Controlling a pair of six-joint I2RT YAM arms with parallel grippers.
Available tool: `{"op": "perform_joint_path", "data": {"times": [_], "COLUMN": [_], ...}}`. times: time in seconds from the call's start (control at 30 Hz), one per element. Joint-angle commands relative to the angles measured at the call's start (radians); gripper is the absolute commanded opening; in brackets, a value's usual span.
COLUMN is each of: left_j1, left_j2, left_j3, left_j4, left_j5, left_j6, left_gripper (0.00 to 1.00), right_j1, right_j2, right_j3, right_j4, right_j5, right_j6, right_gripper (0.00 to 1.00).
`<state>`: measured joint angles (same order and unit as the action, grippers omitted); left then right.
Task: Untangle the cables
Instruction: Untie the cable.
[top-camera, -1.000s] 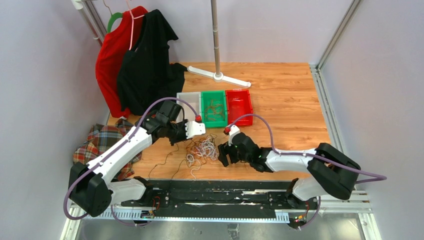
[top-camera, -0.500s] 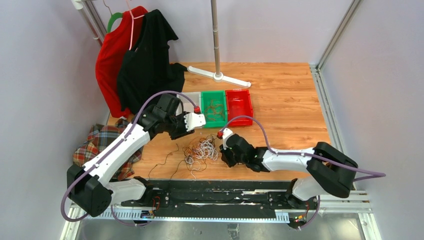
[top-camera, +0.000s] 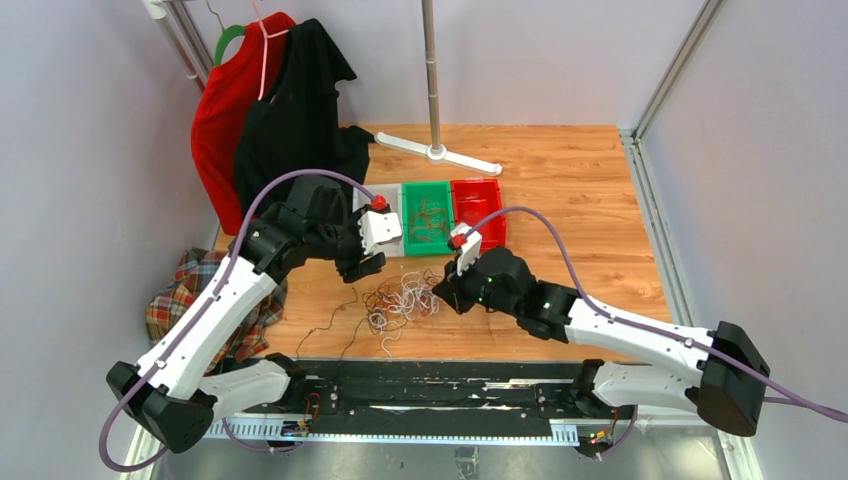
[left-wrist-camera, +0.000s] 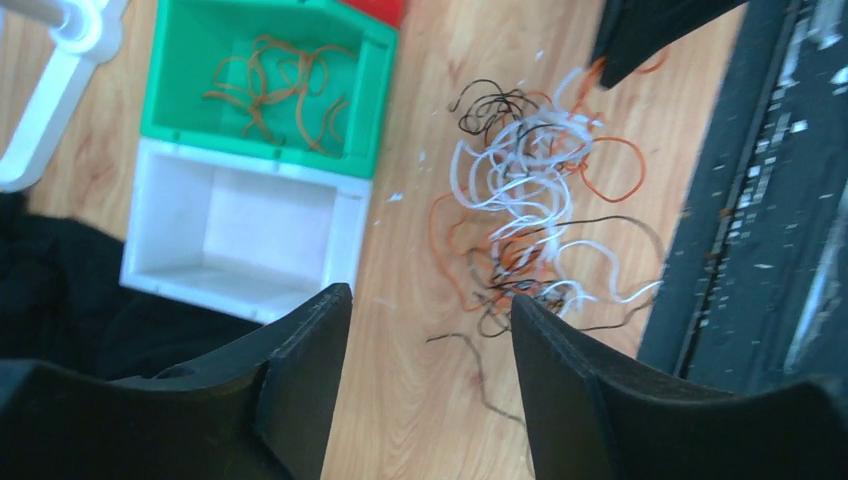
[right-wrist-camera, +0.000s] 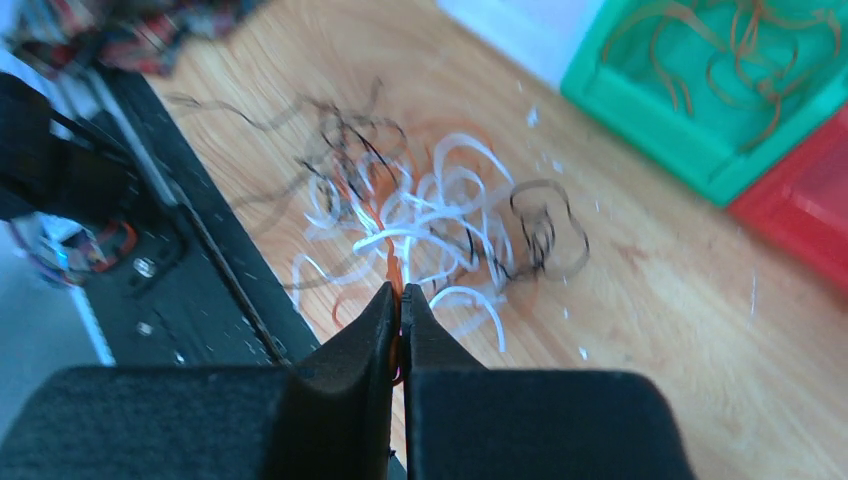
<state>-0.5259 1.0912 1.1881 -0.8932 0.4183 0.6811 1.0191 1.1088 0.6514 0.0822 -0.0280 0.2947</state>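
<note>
1. The cables lie on the table close to its near edge: a loose tangle of white, brown-orange and black strands, with thin black ends trailing to the left.
2. The right gripper is at the right edge of the tangle, its fingers pressed together on an orange strand.
3. The left gripper hangs above the table just beyond and to the left of the tangle. Its fingers are spread apart and hold nothing.
4. Beyond the tangle, three bins stand touching in a row. The white bin on the left shows a plain white floor. The green bin in the middle holds brown-orange strands. The red bin is on the right.
5. Farthest back, the white foot of a clothes stand rests on the table.
</note>
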Motion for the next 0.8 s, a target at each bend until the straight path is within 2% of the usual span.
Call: {"op": "perform_joint_path", "data": {"times": [0.0, 0.23, 0.37, 0.5, 0.67, 0.77], "left_j1": [-0.012, -0.039, -0.046, -0.048, -0.048, -0.048], "left_j2": [0.000, 0.041, 0.061, 0.077, 0.058, 0.042], "left_j3": [0.023, 0.059, 0.071, 0.048, -0.025, -0.056], "left_j4": [-0.032, -0.032, -0.030, -0.007, 0.076, 0.102], "left_j5": [0.186, 0.290, 0.307, 0.275, 0.186, 0.252], "left_j6": [-0.058, -0.076, -0.062, -0.062, -0.099, -0.151], "left_gripper": [0.66, 0.67, 0.66, 0.56, 0.36, 0.33], "right_j1": [0.012, 0.011, 0.012, 0.012, 0.009, 0.003], "right_j2": [-0.022, 0.049, 0.079, 0.062, -0.005, -0.041], "right_j3": [0.120, 0.268, 0.300, 0.290, 0.239, 0.222], "right_j4": [-0.022, -0.029, -0.028, -0.022, 0.014, 0.016], "right_j5": [-0.057, -0.120, -0.155, -0.160, -0.157, -0.153], "right_j6": [0.002, 0.018, 0.024, 0.031, 0.059, 0.069], "right_gripper": [0.01, 0.01, 0.01, 0.01, 0.01, 0.01]}}
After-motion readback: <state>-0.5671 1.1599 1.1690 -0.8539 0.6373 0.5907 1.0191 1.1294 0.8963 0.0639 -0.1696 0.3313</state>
